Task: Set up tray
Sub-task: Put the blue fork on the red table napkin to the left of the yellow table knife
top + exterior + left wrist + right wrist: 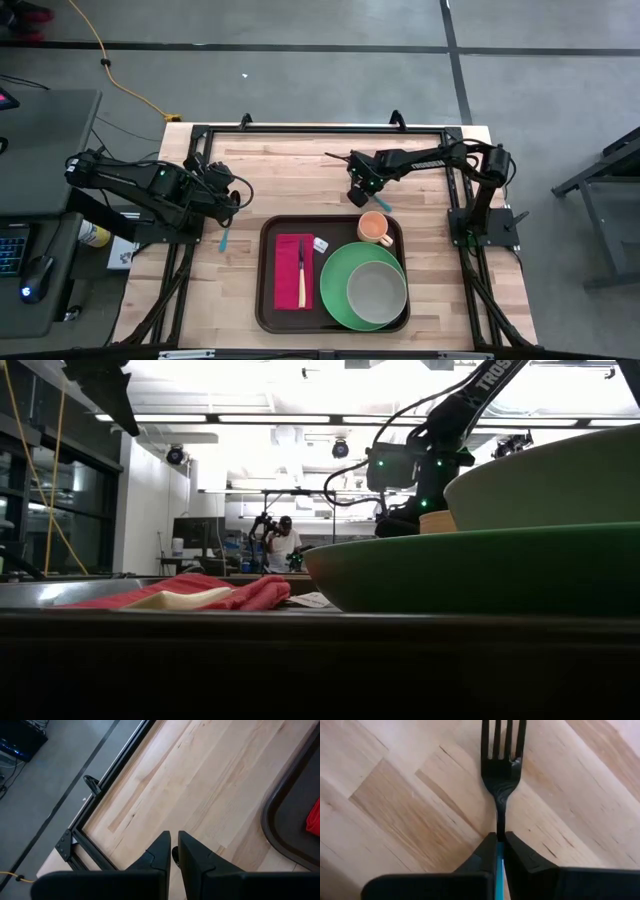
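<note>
**Right gripper holds a fork above the counter, just past the tray**

The tray (334, 322) sits on the wooden counter (290, 170) at its near middle. On it lie a red napkin (294, 270) with a knife (301, 275) on top, a green plate (338, 280) carrying a pale bowl (377, 288), and an orange cup (375, 227) at the tray's far right corner. A small white tag (320, 244) lies between the napkin and the plate.

The right gripper (362, 192) is over bare wood just beyond the tray's far edge, near the cup. Its fingers (485, 855) are clamped on the handle of a black fork (502, 755), whose tines point away from the wrist; a teal part of the handle shows between the fingers.

The left gripper (232, 203) is over the counter left of the tray, its fingers (159, 851) nearly together with only a slim gap and nothing between them. A teal utensil (224, 239) lies on the wood just beside it, close to the tray's left rim.

In the low view, a person (284, 543) stands far back in the room.
</note>
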